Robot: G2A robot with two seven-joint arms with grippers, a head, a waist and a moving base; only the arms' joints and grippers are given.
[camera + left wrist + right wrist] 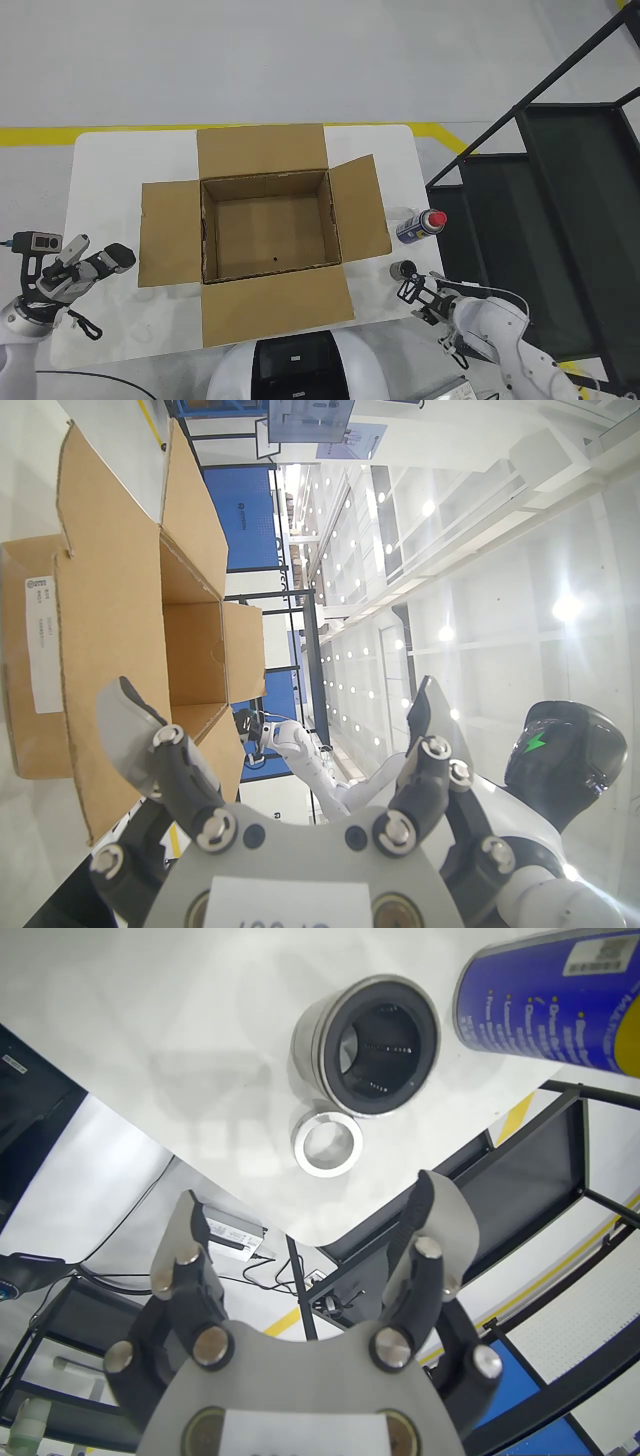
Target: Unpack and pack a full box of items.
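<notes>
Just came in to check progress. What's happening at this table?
The cardboard box stands open and empty. A spray can, metal bearing and small ring sit beside it. The right pincer is open, just short of the ring, holding nothing; the left pincer is open too, by the box's other side.

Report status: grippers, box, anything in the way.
Left gripper, right gripper: jaws open, empty. Box open, empty. Can, bearing, ring out on table by right gripper. Nothing blocking.

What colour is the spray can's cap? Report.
Red. The spray can's cap shows best in the top view.
</notes>
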